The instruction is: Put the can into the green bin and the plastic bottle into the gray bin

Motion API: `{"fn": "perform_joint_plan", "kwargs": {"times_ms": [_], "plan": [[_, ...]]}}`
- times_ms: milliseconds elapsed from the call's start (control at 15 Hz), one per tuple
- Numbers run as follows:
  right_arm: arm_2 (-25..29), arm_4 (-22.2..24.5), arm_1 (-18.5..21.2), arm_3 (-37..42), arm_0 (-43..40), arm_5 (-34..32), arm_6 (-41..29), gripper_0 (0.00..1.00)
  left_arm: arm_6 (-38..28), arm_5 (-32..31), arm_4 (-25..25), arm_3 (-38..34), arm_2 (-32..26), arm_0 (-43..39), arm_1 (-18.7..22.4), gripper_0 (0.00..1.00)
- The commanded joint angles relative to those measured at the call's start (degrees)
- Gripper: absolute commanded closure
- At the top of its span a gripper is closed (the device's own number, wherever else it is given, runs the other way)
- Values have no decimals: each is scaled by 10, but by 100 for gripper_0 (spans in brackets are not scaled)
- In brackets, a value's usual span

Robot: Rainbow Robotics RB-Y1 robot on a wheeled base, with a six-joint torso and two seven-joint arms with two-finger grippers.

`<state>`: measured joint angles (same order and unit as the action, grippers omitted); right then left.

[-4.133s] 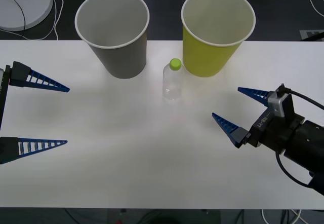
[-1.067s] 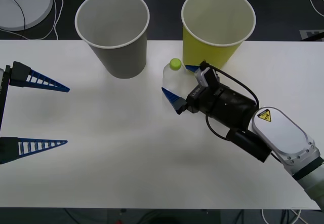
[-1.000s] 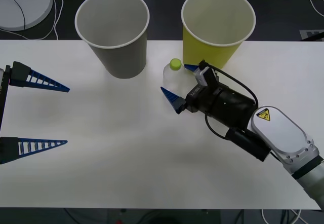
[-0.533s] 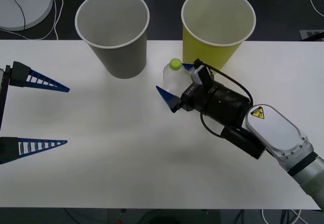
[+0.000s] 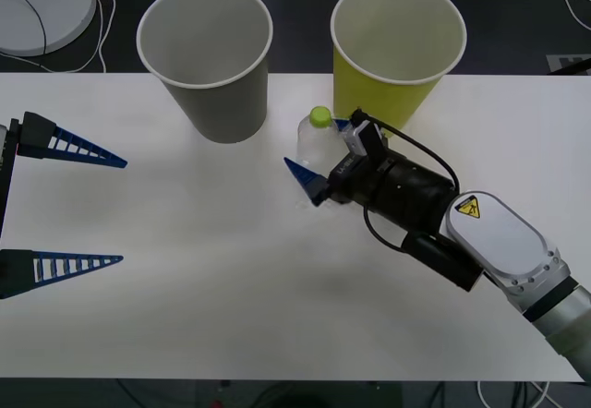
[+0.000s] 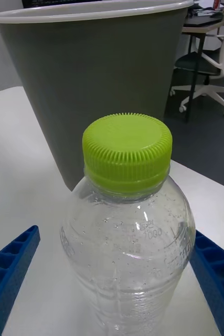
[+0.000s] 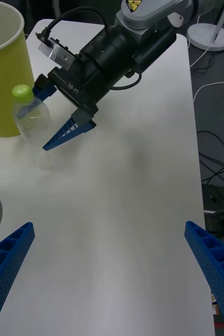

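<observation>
White tabletop [image 5: 185, 270] is carrying your small clear plastic bottle with a yellow-green cap [image 5: 315, 140] at upper centre, between the gray paper-cup bin [image 5: 209, 66] and yellow-green paper-cup bin [image 5: 392, 57]. Your right gripper [image 5: 321, 150] is straddling it, fingers spread and not touching; your left gripper [image 5: 65, 205] is waiting wide at the left edge.

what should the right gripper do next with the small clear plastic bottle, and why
Probably close the right gripper. Its open blue fingers already sit on either side of the small clear plastic bottle with the yellow-green cap, which stands upright on the white table, so a grasp seems ready.

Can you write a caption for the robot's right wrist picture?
Right gripper open around the upright plastic bottle, with the gray bin right behind it.
</observation>
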<state>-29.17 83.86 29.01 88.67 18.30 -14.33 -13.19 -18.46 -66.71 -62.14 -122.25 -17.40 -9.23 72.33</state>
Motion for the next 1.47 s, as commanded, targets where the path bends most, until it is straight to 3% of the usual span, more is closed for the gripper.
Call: {"fn": "perform_joint_plan", "kwargs": {"times_ms": [67, 933, 1467], "plan": [[0, 1, 1, 0, 0, 0, -2, 100, 0, 0, 0, 0, 0, 0, 0, 0], [0, -7, 3, 2, -1, 1, 1, 100, 0, 0, 0, 0, 0, 0, 0, 0], [1, -9, 29, 56, -15, 4, -3, 100, 0, 0, 0, 0, 0, 0, 0, 0]]}}
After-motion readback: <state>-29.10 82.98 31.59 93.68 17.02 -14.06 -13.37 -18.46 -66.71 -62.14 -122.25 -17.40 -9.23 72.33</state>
